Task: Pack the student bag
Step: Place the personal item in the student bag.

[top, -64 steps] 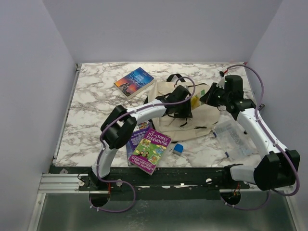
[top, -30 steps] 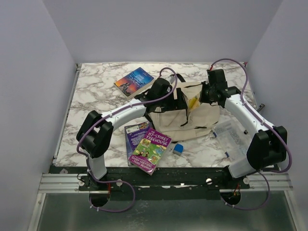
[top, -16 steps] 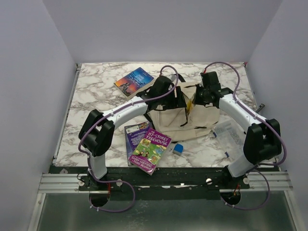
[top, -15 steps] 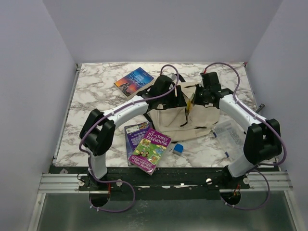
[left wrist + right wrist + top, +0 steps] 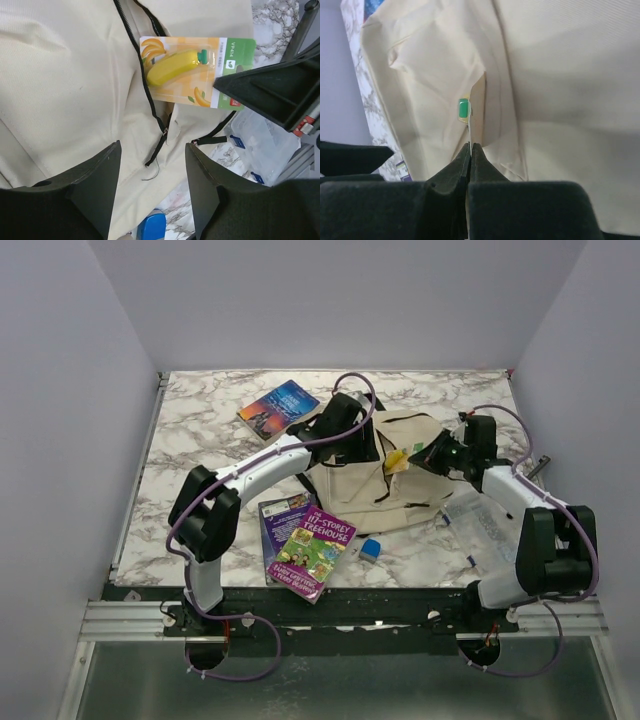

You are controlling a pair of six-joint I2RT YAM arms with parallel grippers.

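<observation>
student bag (image 5: pixel 362 492) flat, zip opening twd far side; long axis unclear.

The marble table (image 5: pixel 200 440) carried a bag (image 5: pixel 410 490) just past centre toward 2 o'clock. A book (image 5: pixel 279 409) lay at 11 o'clock. At 7 o'clock a Treehouse book (image 5: pixel 316 553) partly overlapped a purple book (image 5: pixel 277 522), with a blue block (image 5: pixel 370 549) beside them at 6. A clear box (image 5: pixel 490 530) sat at 4 o'clock.
</observation>
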